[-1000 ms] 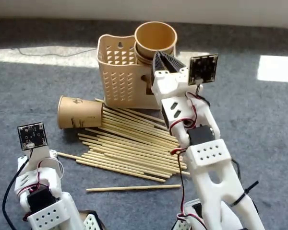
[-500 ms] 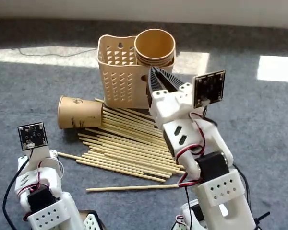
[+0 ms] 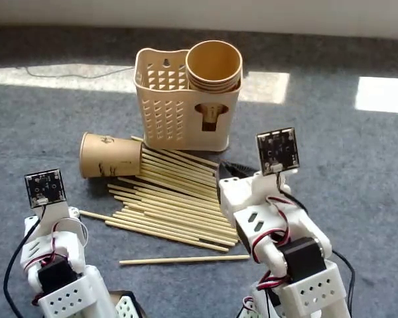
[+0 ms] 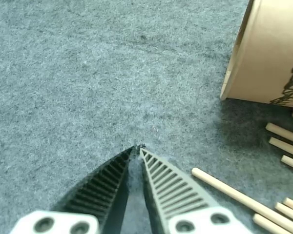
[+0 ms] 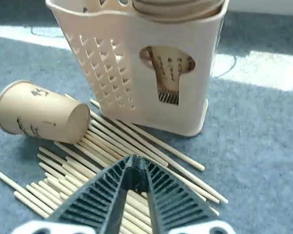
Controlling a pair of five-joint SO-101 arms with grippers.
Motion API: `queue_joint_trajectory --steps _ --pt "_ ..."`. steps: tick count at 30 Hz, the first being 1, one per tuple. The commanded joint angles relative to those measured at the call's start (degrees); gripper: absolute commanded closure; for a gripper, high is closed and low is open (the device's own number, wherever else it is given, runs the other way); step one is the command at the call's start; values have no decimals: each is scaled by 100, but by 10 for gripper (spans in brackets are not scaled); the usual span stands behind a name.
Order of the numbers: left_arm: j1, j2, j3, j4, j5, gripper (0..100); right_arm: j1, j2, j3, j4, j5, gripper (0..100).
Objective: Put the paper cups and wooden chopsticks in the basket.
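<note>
Grey carpet (image 3: 358,165) underneath it all, crossed by sunlit patches. At the far side, standing upright: cream perforated basket (image 3: 166,112), with a stack of paper cups (image 3: 214,63) nested in the end nearer the right arm, rims above the wall. Just in front of it: loose pile of wooden chopsticks (image 3: 179,205), lying mostly parallel. At the pile's far left corner, tipped on its side: one more paper cup (image 3: 109,156), base towards the sticks. Over the pile's right end: right gripper (image 5: 133,161), clenched on nothing. Over bare carpet near the fallen cup's rim: left gripper (image 4: 138,148), tips pressed together, empty. Apart from the pile, nearer the arms: single chopstick (image 3: 186,260).
</note>
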Motion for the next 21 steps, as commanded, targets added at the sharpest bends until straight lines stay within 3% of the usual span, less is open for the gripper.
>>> queue_joint_trajectory --steps 1,5,9,15,21 --pt "101 -40 40 -97 9 976 -22 -444 505 101 70 992" --pt "75 -22 -338 246 0 976 4 -892 1112 101 79 992" --pt "101 -22 -752 756 -730 976 593 -1279 1446 101 79 992" --pt "92 66 -2044 1152 -1178 976 1165 -1604 2220 -426 79 992" --pt "110 1429 -3653 1662 -1459 976 1165 -1938 2712 -787 70 992"
